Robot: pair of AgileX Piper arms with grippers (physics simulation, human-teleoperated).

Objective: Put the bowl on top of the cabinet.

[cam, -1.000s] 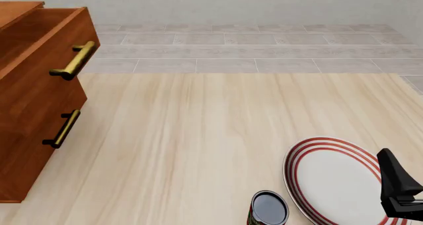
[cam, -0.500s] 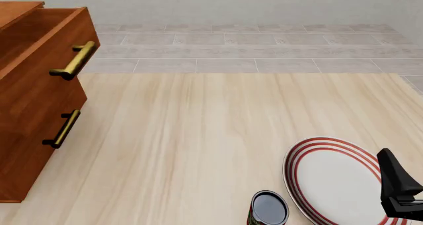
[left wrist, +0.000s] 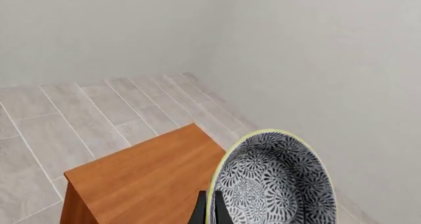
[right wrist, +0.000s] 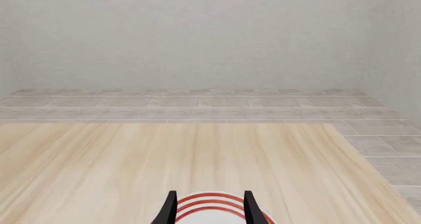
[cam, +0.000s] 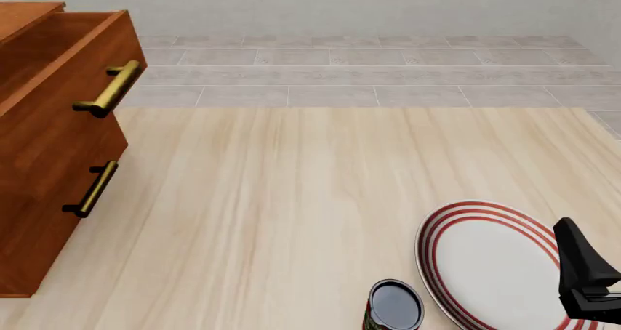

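Nearest the camera, the right hand (cam: 585, 290) idles spread over the red-ringed plate (cam: 490, 261), with a dark can (cam: 394, 307) just beside the plate on the table (cam: 291, 199). The left hand (left wrist: 209, 213) pinches the bowl (left wrist: 273, 182) by its rim, tipped on edge, apparently above the cabinet (left wrist: 141, 177) top, which lies just beyond and below it. The left arm alone carries the task.
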